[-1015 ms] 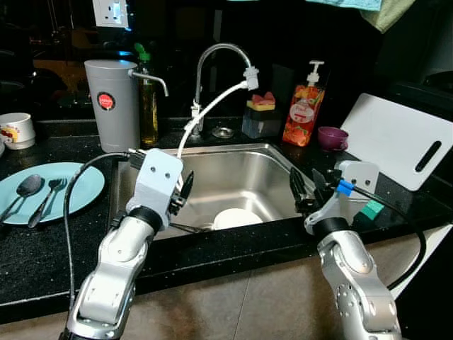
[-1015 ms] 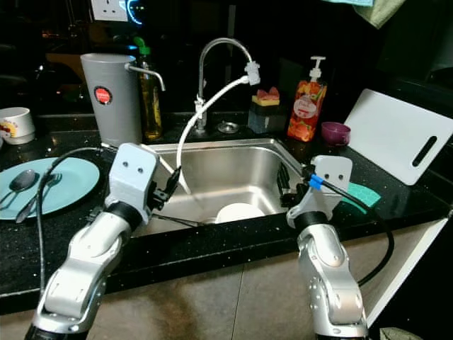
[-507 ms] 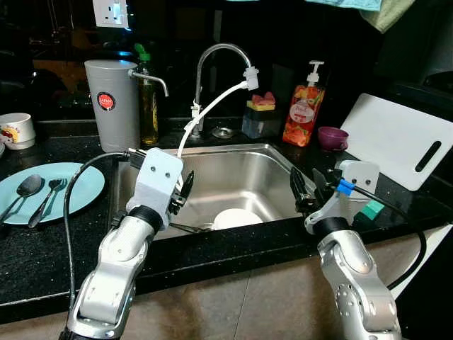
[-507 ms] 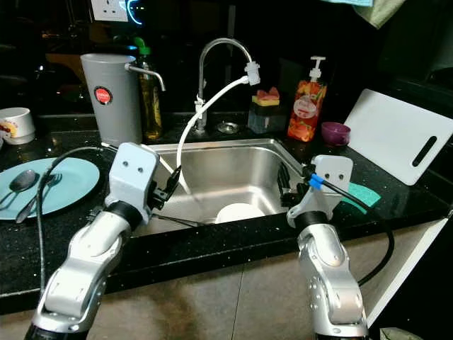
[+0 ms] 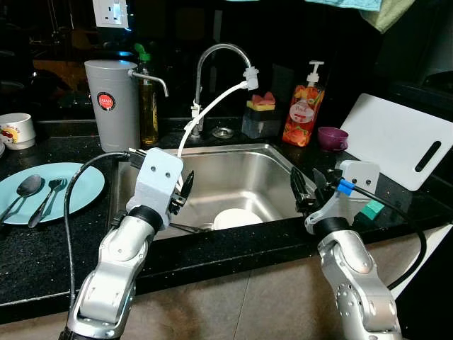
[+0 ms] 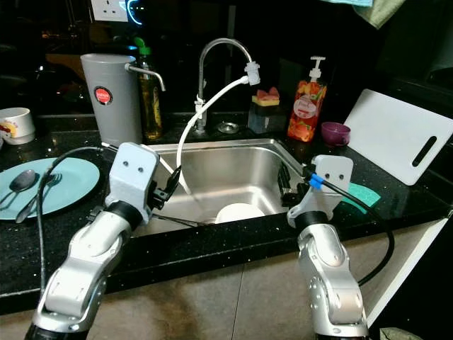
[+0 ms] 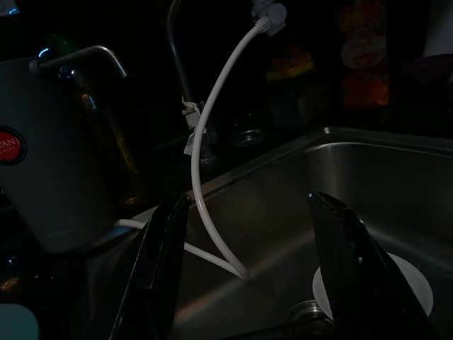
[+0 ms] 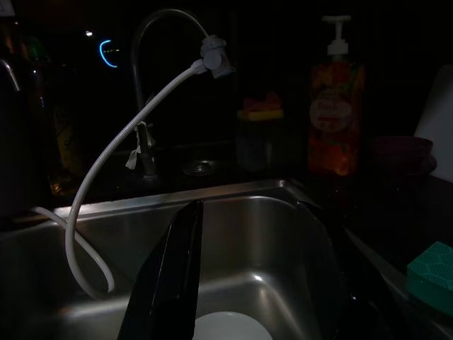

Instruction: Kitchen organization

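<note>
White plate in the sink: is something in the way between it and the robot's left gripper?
The white hose loops into the sink ahead of the left gripper, left of the white plate. Nothing visible lies directly between the open jaws and the plate.

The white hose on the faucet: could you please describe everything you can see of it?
The white hose is a thin, flexible tube, plastic by its look, joined by a white fitting to the spout tip of the curved metal faucet. It runs down to the robot's left past the faucet's base, drops over the rim of the steel sink, and loops inside the basin against the left wall. Its free end cannot be made out. Neither gripper touches it.
</note>
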`<state>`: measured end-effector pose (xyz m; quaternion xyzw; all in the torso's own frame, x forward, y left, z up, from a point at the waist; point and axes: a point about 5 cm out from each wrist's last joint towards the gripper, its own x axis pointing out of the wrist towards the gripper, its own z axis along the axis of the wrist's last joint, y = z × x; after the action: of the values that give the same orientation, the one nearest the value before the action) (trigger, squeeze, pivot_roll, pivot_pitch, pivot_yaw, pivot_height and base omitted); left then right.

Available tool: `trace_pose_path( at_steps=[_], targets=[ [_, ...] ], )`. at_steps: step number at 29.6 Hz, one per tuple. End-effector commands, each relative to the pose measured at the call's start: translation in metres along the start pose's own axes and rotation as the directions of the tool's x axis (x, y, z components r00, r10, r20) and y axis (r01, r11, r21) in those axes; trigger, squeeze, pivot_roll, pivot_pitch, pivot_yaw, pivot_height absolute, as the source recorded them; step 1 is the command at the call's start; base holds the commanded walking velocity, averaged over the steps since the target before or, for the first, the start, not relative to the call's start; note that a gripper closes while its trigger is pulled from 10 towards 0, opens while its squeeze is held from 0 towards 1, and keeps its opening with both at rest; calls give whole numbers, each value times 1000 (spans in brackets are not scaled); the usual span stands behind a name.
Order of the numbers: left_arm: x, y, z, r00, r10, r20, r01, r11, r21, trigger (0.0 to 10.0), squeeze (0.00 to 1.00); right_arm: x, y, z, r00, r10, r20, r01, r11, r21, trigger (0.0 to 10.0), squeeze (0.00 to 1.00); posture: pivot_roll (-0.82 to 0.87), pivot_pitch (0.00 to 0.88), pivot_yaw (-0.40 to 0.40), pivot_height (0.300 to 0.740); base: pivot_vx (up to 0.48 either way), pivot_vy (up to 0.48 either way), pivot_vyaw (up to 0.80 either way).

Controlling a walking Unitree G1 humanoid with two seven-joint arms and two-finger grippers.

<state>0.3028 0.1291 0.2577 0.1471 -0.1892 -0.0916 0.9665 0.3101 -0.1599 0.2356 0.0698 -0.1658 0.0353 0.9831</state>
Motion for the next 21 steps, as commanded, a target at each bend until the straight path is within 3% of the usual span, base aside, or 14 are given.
trace_pose_path(
  at_steps=[1,21],
  targets=[
    [1,-2,-3,1000,-7,-8,7,1000,7,10000,0,0,-2,1,1000,-7,5,8,1000,-14,10000,0,166,17,-105,740,0,0,0],
    [1,-2,-3,1000,-11,-8,11,1000,6,10000,0,-1,-2,1,1000,-10,3,10,1000,-13,10000,0,166,19,-102,740,0,0,0]
  ],
)
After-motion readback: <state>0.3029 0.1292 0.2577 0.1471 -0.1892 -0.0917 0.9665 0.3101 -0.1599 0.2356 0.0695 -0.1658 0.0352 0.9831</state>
